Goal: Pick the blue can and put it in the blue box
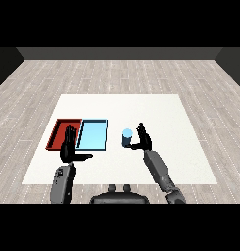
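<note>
From the head view we see a smooth white table [190, 147] on a floor of pale wood planks [116, 73]. The small round blue can [127, 138] stands upright right of the flat blue tray [93, 135] and red tray [58, 132]. Our right hand [143, 141] is beside the can, fingers relaxed, holding nothing. Our left hand [70, 147] is flat, fingers straight, thumb out.

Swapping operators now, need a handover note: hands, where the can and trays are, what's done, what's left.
Right hand: open, right beside the small blue cylindrical can, fingers not yet curled round it.
Left hand: open, fingers straight, holding nothing, over the near edge of the flat red tray.
Can: upright on the white table, to the right of the flat light blue tray.
Done: reach to the can.
Left: grasp, lift, carry left, set it in the light blue tray.
</note>
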Action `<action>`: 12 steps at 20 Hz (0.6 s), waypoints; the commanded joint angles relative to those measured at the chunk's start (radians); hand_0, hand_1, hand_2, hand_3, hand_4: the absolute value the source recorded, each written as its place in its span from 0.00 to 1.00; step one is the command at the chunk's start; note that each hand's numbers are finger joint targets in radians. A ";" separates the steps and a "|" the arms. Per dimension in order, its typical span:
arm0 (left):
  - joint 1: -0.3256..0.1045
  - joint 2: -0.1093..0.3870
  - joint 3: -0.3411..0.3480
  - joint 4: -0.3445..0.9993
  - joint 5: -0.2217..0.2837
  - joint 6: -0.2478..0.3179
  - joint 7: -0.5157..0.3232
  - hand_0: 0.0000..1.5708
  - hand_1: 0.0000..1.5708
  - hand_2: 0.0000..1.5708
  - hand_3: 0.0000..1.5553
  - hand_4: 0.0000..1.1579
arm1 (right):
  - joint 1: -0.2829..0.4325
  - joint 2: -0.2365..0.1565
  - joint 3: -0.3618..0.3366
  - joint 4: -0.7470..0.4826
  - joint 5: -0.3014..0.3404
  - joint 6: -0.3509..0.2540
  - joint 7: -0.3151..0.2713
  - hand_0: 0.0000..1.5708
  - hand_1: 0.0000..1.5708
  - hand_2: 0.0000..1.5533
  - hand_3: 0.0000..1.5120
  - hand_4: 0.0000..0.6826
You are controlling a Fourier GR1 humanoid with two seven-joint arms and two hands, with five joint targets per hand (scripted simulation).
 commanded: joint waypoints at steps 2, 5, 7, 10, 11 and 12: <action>-0.009 0.022 0.020 0.028 0.007 -0.019 -0.018 0.00 0.00 0.00 0.00 0.00 | -0.063 0.000 -0.027 0.034 -0.025 -0.001 0.024 0.00 0.00 0.00 0.00 0.00; -0.026 0.037 0.033 0.006 0.039 -0.033 0.029 0.00 0.00 0.00 0.00 0.00 | -0.124 0.000 0.069 0.108 -0.097 -0.056 0.006 0.00 0.00 0.00 0.00 0.00; 0.019 0.002 -0.004 0.005 -0.002 -0.011 -0.018 0.00 0.00 0.00 0.00 0.00 | -0.081 0.000 0.119 0.107 -0.110 -0.070 -0.054 0.00 0.00 0.00 0.00 0.00; -0.044 0.022 0.024 0.058 0.010 -0.021 -0.030 0.00 0.00 0.00 0.00 0.00 | -0.119 0.001 0.022 0.156 -0.049 0.000 -0.025 0.00 0.00 0.00 0.00 0.00; 0.038 0.017 0.004 0.000 0.008 -0.041 -0.043 0.00 0.00 0.00 0.00 0.00 | -0.070 0.001 0.121 0.069 -0.120 -0.071 -0.028 0.00 0.00 0.00 0.00 0.00; 0.014 -0.001 -0.012 0.003 -0.015 0.001 -0.011 0.00 0.00 0.00 0.00 0.00 | -0.112 0.001 0.155 0.115 -0.163 -0.097 -0.034 0.00 0.00 0.00 0.00 0.00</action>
